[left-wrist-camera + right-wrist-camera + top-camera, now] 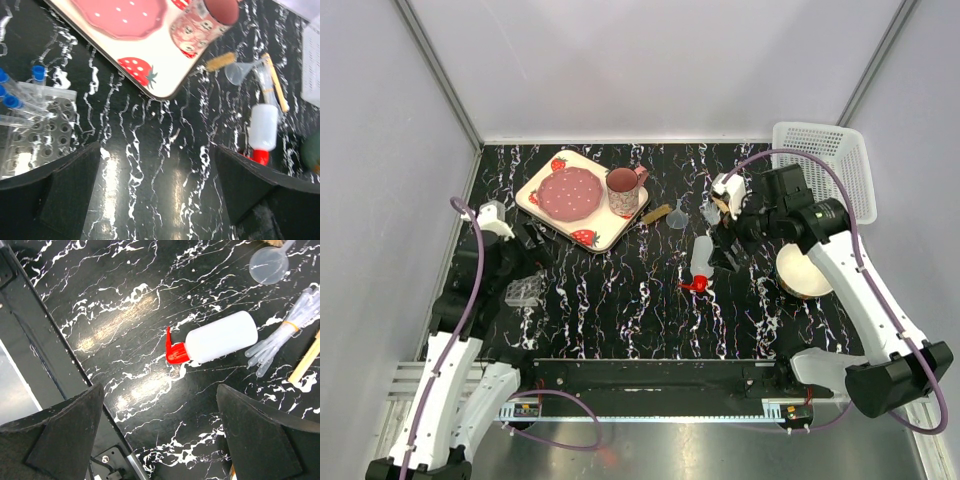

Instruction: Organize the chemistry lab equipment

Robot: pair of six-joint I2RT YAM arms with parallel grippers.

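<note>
The clear tube rack [523, 291] stands at the left of the table and holds blue-capped tubes [15, 100] at its far end [35, 130]. My left gripper [535, 245] hovers open just behind the rack with only bare tabletop between its fingers [157, 195]. The red-capped squeeze bottle [700, 262] lies on its side mid-table [220, 342]. My right gripper [725, 250] is open beside it, holding nothing [160, 435]. Behind the bottle lie a clear funnel [677, 215], a banded bundle of droppers [285, 335] and a wooden-handled tool [655, 214].
A strawberry-print tray [545, 215] with a pink plate and a mug [623, 192] sits at the back left. A white basket [825, 170] stands at the back right, with a cream bowl [805, 270] in front of it under the right arm.
</note>
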